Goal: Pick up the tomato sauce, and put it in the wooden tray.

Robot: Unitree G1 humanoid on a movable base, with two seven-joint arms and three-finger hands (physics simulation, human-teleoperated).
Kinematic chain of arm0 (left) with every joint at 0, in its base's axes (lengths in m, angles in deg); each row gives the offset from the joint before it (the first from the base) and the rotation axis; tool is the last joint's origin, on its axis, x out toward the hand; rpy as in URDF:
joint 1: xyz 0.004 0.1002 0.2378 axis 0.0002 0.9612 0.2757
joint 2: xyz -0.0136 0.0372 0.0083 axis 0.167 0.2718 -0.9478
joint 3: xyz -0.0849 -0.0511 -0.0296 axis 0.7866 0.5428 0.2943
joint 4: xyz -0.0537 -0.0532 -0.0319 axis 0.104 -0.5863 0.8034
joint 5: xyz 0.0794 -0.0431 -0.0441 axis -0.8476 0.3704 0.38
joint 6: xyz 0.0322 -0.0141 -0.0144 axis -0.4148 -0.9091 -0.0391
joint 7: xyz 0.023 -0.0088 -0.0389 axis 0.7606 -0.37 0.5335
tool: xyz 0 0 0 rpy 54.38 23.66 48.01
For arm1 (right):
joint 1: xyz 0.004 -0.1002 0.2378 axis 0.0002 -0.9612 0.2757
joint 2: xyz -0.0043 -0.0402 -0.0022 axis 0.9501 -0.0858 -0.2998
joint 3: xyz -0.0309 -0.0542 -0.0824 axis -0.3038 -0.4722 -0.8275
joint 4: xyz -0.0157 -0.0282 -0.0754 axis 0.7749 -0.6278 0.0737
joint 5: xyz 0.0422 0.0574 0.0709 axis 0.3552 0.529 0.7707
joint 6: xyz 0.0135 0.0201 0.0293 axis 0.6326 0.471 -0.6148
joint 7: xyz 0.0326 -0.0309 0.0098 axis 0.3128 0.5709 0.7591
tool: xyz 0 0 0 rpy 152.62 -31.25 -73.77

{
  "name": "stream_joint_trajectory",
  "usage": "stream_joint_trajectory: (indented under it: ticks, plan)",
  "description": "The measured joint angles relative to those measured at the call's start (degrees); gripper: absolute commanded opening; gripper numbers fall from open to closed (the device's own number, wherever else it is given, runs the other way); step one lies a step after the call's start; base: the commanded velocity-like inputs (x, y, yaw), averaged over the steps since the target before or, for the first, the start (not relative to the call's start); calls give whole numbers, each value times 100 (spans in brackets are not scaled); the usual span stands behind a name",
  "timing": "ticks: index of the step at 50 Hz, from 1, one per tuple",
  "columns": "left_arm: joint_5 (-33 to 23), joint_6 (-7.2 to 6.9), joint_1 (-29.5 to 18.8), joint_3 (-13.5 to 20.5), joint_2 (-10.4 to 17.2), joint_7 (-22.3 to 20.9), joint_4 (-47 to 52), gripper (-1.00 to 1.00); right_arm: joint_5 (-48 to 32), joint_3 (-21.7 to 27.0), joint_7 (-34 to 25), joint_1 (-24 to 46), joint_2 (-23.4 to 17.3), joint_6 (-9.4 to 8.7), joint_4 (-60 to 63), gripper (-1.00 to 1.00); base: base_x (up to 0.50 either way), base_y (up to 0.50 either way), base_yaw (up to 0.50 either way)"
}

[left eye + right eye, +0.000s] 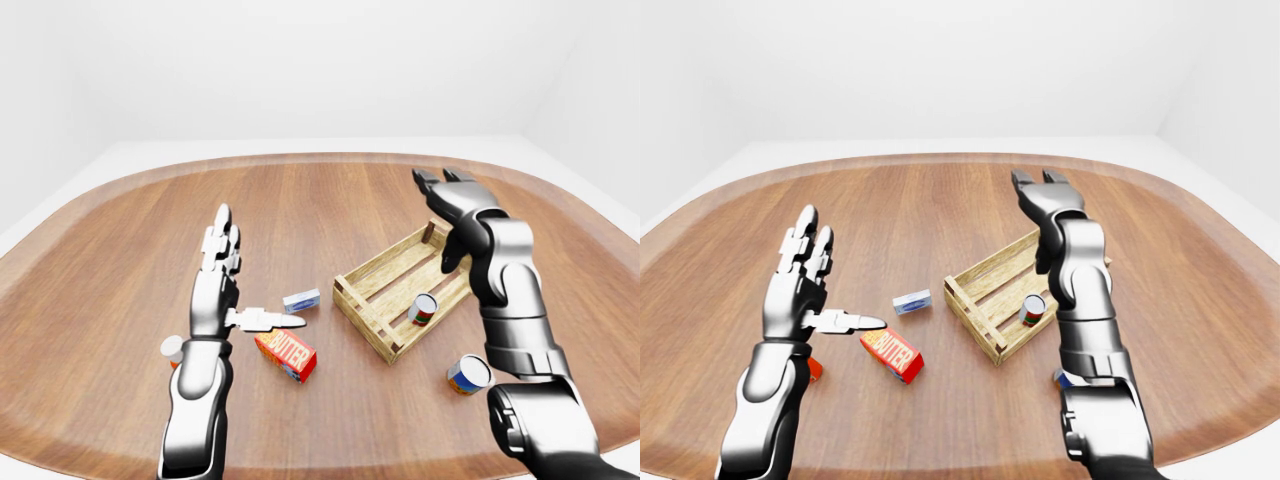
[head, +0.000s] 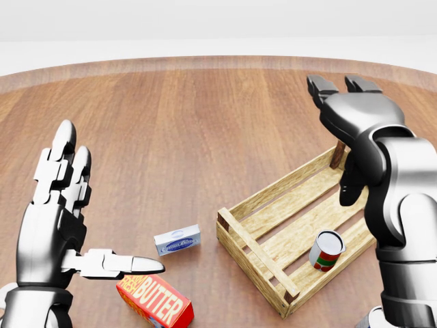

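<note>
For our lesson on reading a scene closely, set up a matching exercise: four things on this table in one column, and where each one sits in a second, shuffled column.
Column one:
1. tomato sauce can
2. butter box
3. small blue-and-white box
4. blue-labelled can

Column two:
A. on the table outside the wooden tray, beside the right forearm in the left-eye view
B. inside the wooden tray
C. below the left robot hand thumb in the head view
D. between the butter box and the tray

Pairs: 1-B, 2-C, 3-D, 4-A

Three head cameras look down over the table [image 1: 330, 190]; head view nearest.
</note>
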Motion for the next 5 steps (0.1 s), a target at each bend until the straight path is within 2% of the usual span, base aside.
stream_joint_trajectory:
  ticks: [5]
  plan:
    - [4,0,2,7,1,-2,23,100,-38,98,0,-221,143,0,969,100,0,0,0]
